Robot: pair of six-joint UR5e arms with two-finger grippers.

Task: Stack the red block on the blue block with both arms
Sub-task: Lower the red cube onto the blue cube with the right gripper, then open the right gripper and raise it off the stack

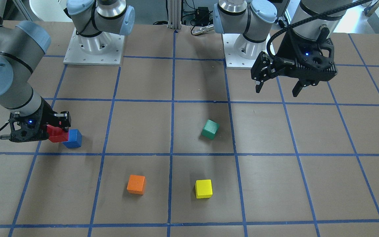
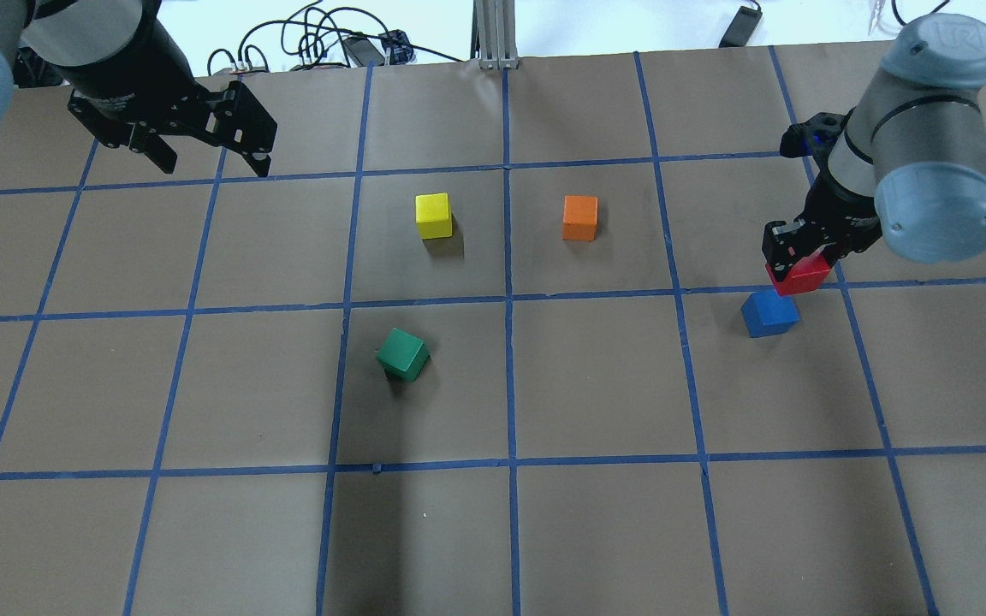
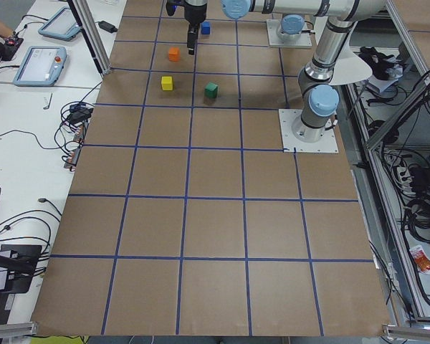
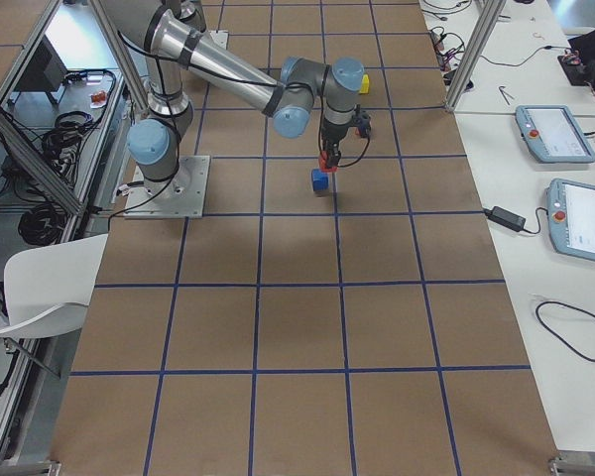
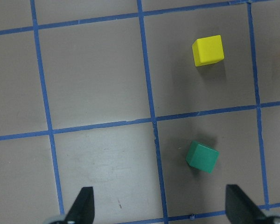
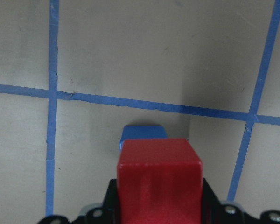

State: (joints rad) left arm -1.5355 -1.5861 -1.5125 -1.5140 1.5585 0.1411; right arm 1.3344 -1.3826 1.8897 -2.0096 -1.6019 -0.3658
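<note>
My right gripper [image 2: 795, 259] is shut on the red block [image 2: 801, 279] and holds it just above the blue block [image 2: 769, 313], partly over it. I cannot tell whether the two touch. In the front-facing view the red block [image 1: 55, 134] overlaps the blue block [image 1: 73, 138]. In the right wrist view the red block [image 6: 159, 179] fills the jaws and the blue block [image 6: 143, 132] peeks out beyond it. My left gripper [image 2: 214, 164] is open and empty, raised over the far left of the table, and also shows in the front-facing view [image 1: 277, 90].
A green cube [image 2: 402, 354], tilted on the grid, lies mid-table, with a yellow cube [image 2: 433, 215] and an orange cube [image 2: 579, 217] beyond it. The left wrist view shows the green cube [image 5: 202, 157] and yellow cube [image 5: 207, 50] below. Blue tape lines grid the brown table.
</note>
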